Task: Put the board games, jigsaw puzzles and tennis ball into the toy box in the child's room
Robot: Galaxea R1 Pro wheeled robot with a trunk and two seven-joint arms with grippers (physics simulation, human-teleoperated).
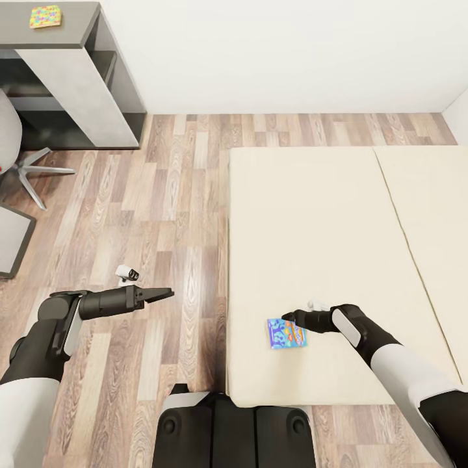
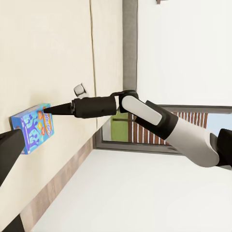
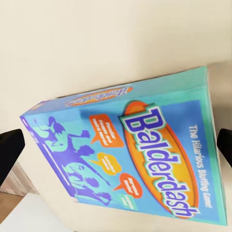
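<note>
Bed (image 1: 338, 247) with its plain beige mattress carries the light blue "Balderdash" board game (image 1: 286, 333) lying flat near the edge closest to the robot, while a jigsaw puzzle (image 1: 45, 16) sits far off on the table (image 1: 71, 29). Right gripper (image 1: 294, 318) hangs just over the box with fingers spread to either side and nothing pinched; left gripper (image 1: 166, 294) points over the floor, fingers spread apart. Thin card box, probably light, stiff and somewhat slick: I would grip across its narrow width at the edges.
</note>
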